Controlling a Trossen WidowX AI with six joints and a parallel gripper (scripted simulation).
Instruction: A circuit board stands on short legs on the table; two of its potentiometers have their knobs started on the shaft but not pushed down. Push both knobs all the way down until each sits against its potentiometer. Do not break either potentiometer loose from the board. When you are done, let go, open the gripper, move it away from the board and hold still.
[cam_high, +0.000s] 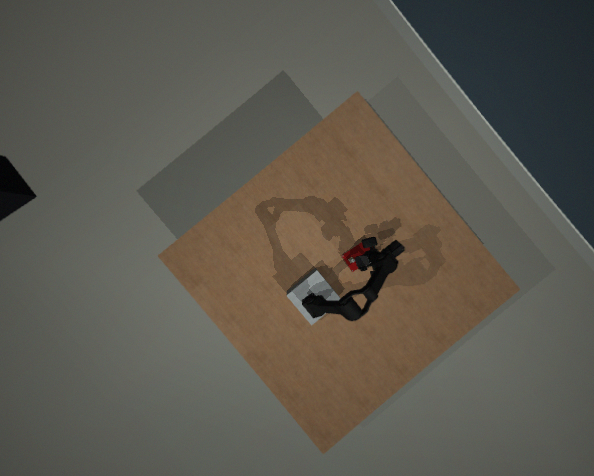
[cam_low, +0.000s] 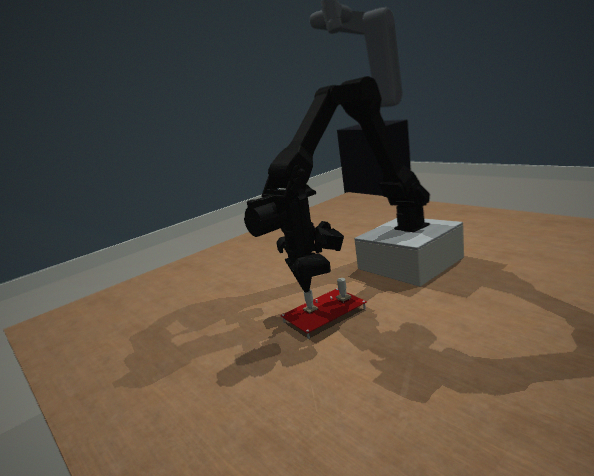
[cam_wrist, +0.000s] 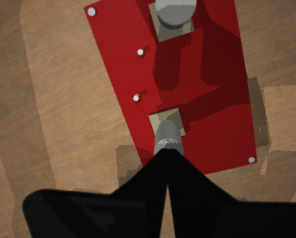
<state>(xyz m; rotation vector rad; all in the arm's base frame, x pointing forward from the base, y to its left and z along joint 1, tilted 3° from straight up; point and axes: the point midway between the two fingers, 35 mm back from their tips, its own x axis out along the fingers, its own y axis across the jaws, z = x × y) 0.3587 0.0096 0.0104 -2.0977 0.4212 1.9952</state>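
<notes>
Gripper (cam_low: 307, 290) (cam_wrist: 168, 155): fingertips together, nothing clasped, at near knob's (cam_low: 308, 300) (cam_wrist: 168, 138) top | board (cam_high: 348, 256) (cam_low: 320, 314) (cam_wrist: 192, 95): beneath | far knob (cam_low: 341, 287) (cam_wrist: 176, 11): upright, board's arm-base side | risk: off-centre pressing could tilt near knob, wrenching its potentiometer (cam_low: 311, 309) (cam_wrist: 161, 119) loose

No readable text, label, brand name, number or sign appears on the red circuit board (cam_high: 353, 254) (cam_low: 320, 313) (cam_wrist: 210, 125), the black robot arm (cam_high: 382, 280) (cam_low: 312, 130), the pale block under it (cam_high: 301, 297) (cam_low: 387, 260) or the wooden tabletop (cam_high: 240, 280) (cam_low: 200, 425) (cam_wrist: 50, 90).
</notes>
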